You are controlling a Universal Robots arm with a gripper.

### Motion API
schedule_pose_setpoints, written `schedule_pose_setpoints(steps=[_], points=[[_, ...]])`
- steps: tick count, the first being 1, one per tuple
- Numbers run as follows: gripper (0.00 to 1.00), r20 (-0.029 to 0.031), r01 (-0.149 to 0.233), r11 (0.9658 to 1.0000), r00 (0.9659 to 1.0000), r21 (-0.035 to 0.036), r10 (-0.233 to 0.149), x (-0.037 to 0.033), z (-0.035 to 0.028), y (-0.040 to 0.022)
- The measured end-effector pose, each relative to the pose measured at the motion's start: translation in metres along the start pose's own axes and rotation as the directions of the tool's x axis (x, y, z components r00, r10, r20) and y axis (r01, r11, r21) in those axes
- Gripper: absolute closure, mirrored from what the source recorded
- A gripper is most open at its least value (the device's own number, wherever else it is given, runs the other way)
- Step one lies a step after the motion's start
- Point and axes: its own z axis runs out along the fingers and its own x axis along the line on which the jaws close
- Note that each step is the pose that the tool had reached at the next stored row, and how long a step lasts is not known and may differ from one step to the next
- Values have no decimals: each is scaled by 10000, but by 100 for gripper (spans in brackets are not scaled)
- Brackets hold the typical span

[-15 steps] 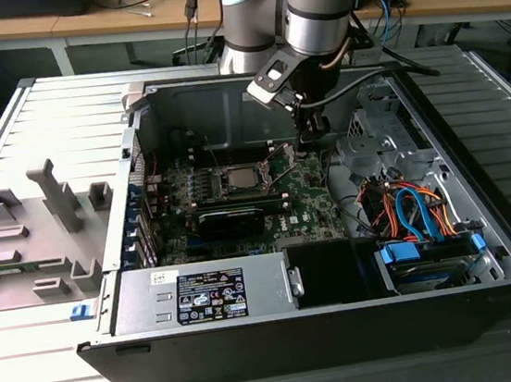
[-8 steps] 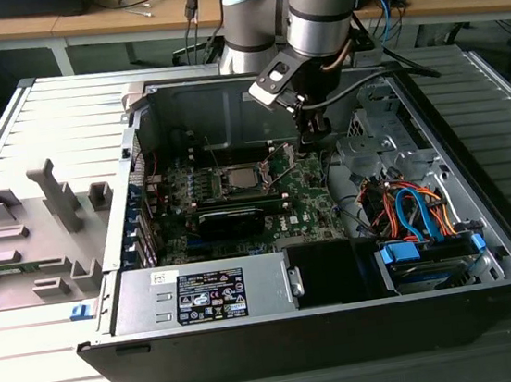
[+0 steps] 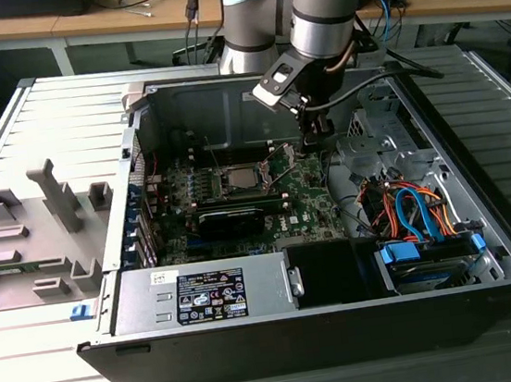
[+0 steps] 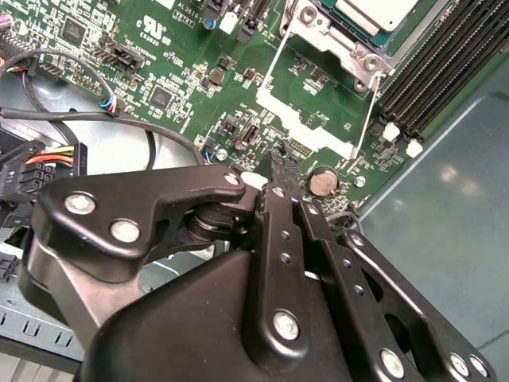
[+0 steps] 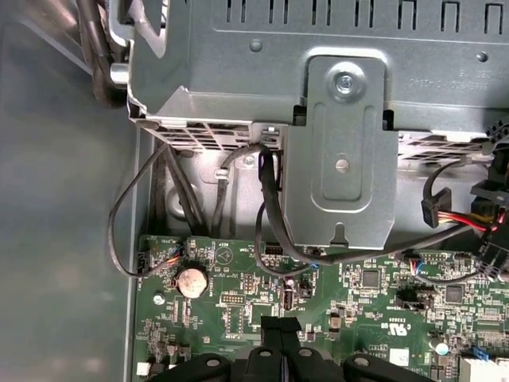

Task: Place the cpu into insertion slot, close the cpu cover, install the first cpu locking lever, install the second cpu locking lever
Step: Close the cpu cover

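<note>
**Position of the cpu.** The small flat square cpu with a silver-grey metal top (image 3: 238, 178) (image 4: 375, 11) lies flat in the small square insertion slot with a silvery metal border (image 3: 223, 186) (image 4: 350, 46), metal face up. The chip is square and has no long axis. Its edges run parallel to the slot border and to the long narrow black memory slots (image 4: 445, 48) alongside it. The slot sits on the green motherboard (image 3: 312, 198) inside the open black computer case (image 3: 256, 349), on the far side of the black rectangular card (image 3: 231, 220).

**Cpu cover.** In the second wrist view, the two thin silvery sides of the open cpu cover run out from the corners of the slot toward the gripper.

**Gripper.** The black gripper (image 3: 315, 132) (image 4: 277, 163) (image 5: 280, 325) hangs over the motherboard, to the exterior view's right of the slot and apart from it. In both wrist views its fingers are pressed together with nothing between them. The fingertips point down at the board, just beside the round silver coin cell (image 4: 322, 181) (image 5: 191, 281), and their long axis runs toward the slot.

**Surroundings.** In the first wrist view, the grey metal drive cage (image 5: 342, 119) and black cables (image 5: 270, 199) lie beyond the board edge.
</note>
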Motion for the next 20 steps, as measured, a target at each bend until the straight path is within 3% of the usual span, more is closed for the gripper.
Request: schedule_pose_setpoints(steps=[20], points=[[89,0,0,10000,10000,0,0,-4,57,84]])
